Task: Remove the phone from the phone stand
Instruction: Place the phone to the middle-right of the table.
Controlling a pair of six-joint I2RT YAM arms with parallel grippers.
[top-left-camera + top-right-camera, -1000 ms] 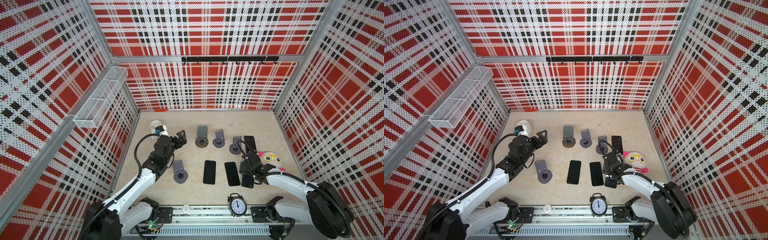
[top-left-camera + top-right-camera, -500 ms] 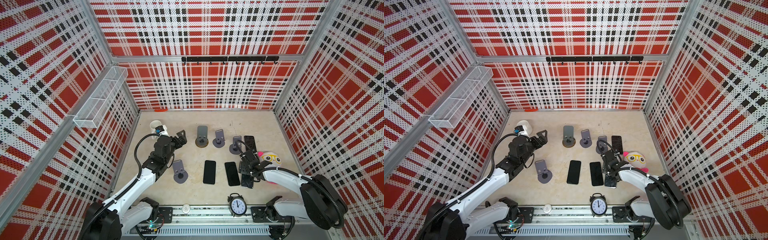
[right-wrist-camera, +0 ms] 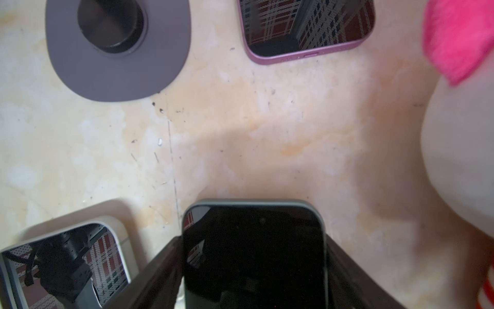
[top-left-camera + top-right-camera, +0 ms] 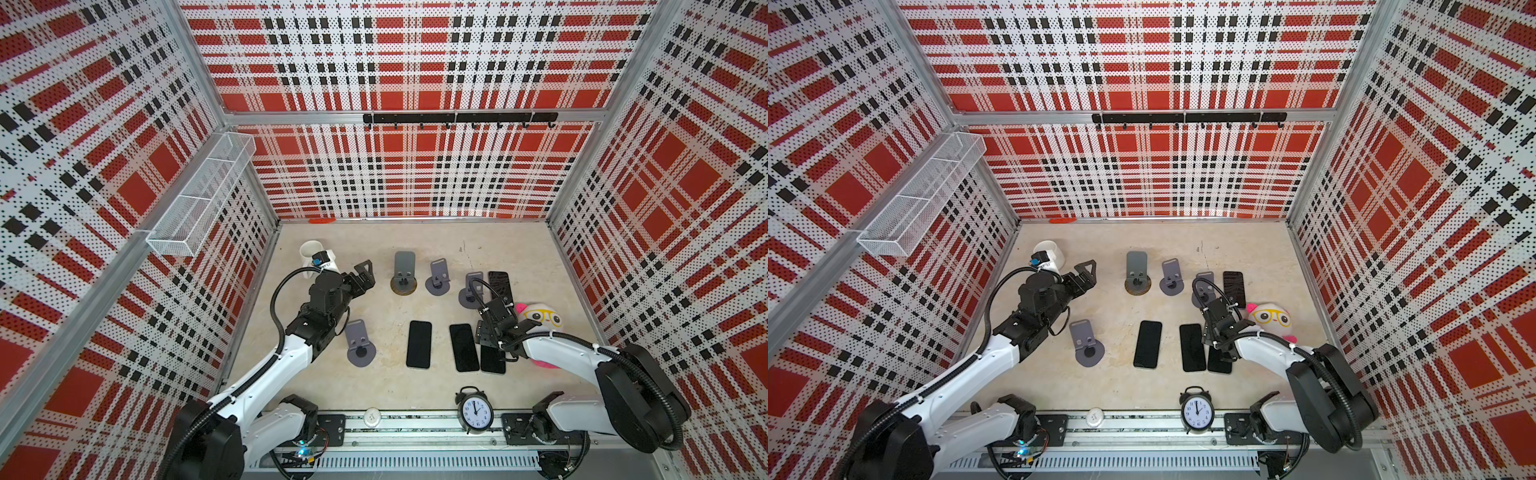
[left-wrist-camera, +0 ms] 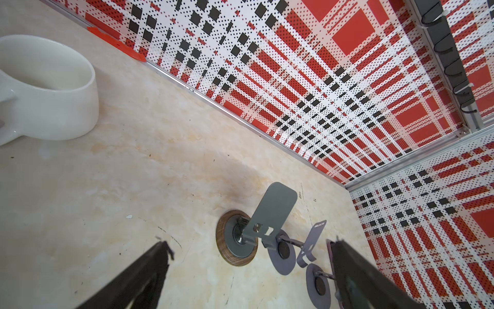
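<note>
A dark phone (image 3: pixel 254 256) lies flat on the table in both top views (image 4: pixel 493 360) (image 4: pixel 1220 362), right beside a second phone (image 4: pixel 464 347). My right gripper (image 3: pixel 253 239) (image 4: pixel 488 334) is shut on it, a finger on each long edge. The nearest grey phone stand (image 4: pixel 471 291) (image 3: pixel 117 48) stands bare just beyond. A third phone (image 4: pixel 418 344) and a purple-edged phone (image 4: pixel 500 287) also lie flat. Other stands (image 4: pixel 360 344) (image 4: pixel 404 274) (image 4: pixel 438 277) hold nothing. My left gripper (image 4: pixel 363 276) (image 5: pixel 248 243) hangs open above the table, left of the far stands.
A white mug (image 4: pixel 311 251) sits at the far left behind the left arm. A plush toy (image 4: pixel 538 320) lies close to the right of my right gripper. An alarm clock (image 4: pixel 475 411) stands at the front edge. A wire basket (image 4: pixel 199 199) hangs on the left wall.
The right gripper has shifted slightly left with the phone, which now lies flat against the neighbouring phone. The left arm has not moved.
</note>
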